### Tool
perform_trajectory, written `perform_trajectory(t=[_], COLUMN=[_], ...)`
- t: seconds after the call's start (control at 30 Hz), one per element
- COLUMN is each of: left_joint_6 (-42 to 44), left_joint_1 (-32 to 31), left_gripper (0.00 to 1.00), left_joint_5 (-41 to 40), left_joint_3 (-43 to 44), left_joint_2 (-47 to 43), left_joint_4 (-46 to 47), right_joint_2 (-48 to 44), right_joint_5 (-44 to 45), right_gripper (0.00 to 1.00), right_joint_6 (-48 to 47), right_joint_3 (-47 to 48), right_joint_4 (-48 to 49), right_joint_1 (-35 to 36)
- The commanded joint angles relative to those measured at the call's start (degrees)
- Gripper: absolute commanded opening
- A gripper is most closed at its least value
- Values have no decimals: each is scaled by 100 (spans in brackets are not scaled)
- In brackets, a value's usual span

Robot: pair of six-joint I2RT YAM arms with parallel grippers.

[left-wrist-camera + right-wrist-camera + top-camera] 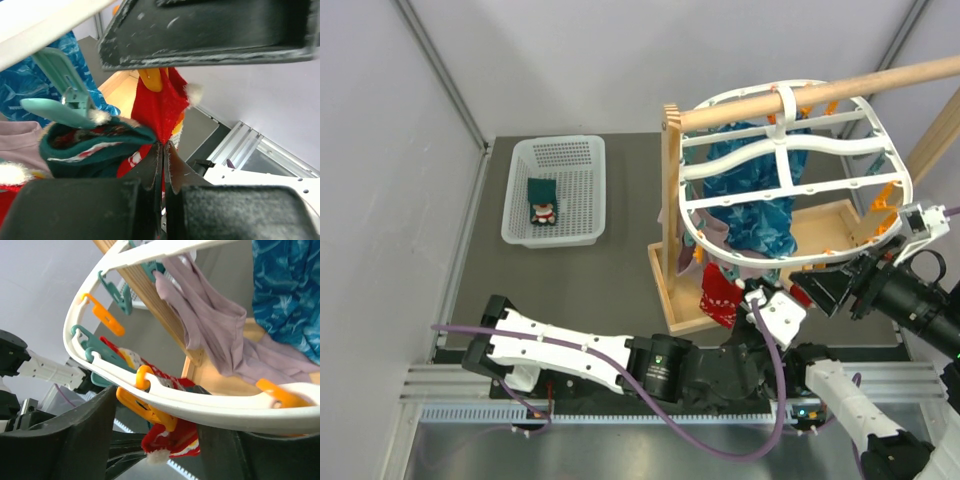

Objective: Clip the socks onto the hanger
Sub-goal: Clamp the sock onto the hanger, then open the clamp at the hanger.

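Note:
The white oval hanger (790, 160) hangs from a wooden rod. A red sock (720, 295) hangs at its near rim. My left gripper (752, 300) is shut on this red sock (159, 112), pinching its lower edge just under an orange clip (150, 80). A dark green sock (95, 137) hangs beside it by a teal clip (65, 100). My right gripper (823, 290) is open, its jaws either side of the hanger rim (210, 405) and the orange clip (150, 409), above the red sock (172, 442). Another green sock (542, 200) lies in the basket.
A white perforated basket (570, 160) stands at the back left. A wooden stand (672, 230) with a tray holds the rod. A teal-blue cloth (755, 195) and a mauve-grey cloth (210, 325) hang from the hanger. Spare orange and teal clips (102, 315) line the rim.

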Motion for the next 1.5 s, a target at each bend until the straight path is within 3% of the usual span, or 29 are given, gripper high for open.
perform_trajectory(t=[0.0,0.27,0.43,0.73,0.83,1.1,1.47], left_joint_6=[5,-4,-30,-364,-373,-408,-522], left_joint_1=[-3,-3,-3,-3,-3,-3,-3], left_gripper=[0,0,0,0,0,0,0], left_joint_5=[-284,-654,-733,-768,-654,-416,-197], left_joint_3=[-98,-653,-960,-1602,-1751,-1954,-2051], left_joint_2=[-369,-906,-1319,-2083,-2321,-2708,-2901], left_joint_4=[254,571,562,413,369,168,105], right_joint_2=[65,4,-339,-480,-550,-471,-515], right_joint_5=[57,-259,-567,-1006,-1130,381,592], right_gripper=[65,88,86,68,68,74,71], right_joint_6=[-45,-37,-54,78,86,-142,-168], right_joint_3=[282,519,449,888,985,1372,748], right_joint_4=[-596,-693,-306,335,502,-296,238], right_joint_1=[63,72,63,72,63,63,72])
